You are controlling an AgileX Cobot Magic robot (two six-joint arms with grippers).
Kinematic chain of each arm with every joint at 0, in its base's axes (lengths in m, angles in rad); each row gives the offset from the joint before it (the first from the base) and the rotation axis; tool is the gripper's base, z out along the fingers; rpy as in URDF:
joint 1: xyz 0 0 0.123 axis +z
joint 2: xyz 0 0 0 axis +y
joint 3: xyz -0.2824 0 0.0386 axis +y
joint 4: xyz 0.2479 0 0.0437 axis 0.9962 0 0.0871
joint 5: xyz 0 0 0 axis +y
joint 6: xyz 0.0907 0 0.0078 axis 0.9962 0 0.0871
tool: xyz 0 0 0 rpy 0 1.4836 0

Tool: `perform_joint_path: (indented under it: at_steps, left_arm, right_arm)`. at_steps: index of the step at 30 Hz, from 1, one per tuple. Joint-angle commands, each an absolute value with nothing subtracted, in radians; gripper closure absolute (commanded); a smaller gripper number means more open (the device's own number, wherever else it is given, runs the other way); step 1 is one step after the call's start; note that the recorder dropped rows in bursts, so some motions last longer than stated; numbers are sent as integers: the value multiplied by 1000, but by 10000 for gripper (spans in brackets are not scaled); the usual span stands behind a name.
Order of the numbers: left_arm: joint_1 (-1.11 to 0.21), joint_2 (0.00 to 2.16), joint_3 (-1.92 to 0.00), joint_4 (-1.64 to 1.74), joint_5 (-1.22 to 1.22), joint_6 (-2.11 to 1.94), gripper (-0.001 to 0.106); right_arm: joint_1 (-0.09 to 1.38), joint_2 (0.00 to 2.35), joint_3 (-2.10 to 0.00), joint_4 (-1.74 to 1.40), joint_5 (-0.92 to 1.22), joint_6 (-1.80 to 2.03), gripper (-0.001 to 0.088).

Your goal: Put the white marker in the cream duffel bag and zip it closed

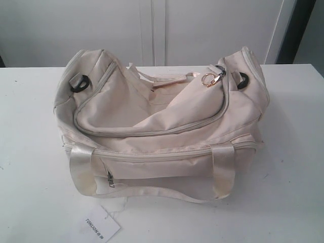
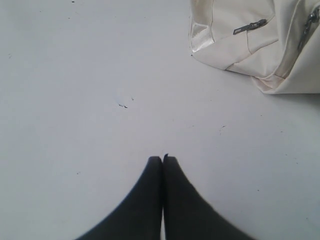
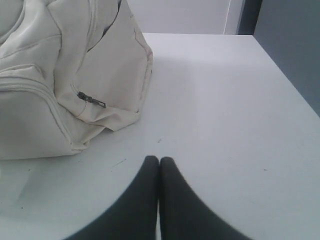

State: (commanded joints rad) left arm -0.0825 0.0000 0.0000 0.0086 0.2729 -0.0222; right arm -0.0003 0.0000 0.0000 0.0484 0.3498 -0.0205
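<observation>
The cream duffel bag (image 1: 162, 129) lies in the middle of the white table, its curved top zipper closed and the gold ring pull (image 1: 208, 80) resting at the right end. No white marker shows in any view. My left gripper (image 2: 162, 158) is shut with nothing in it, over bare table, and a corner of the bag (image 2: 250, 40) sits some way off from it. My right gripper (image 3: 159, 160) is also shut and empty, a short way from the bag's end (image 3: 75, 85). Neither arm shows in the exterior view.
A white paper tag printed TONLION (image 1: 96, 227) lies on the table in front of the bag by the loose strap (image 1: 167, 195). The white table (image 1: 293, 167) ends at a far edge against a white wall; a dark strip (image 3: 287, 45) borders its right side.
</observation>
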Motion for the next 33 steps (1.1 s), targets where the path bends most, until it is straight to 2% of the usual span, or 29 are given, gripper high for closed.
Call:
perform_joint_path:
  at_steps: [33]
  left_arm:
    - [-82, 0, 0, 9, 273, -22, 1053]
  right_arm:
    - [0, 0, 0, -12, 348, 0, 868]
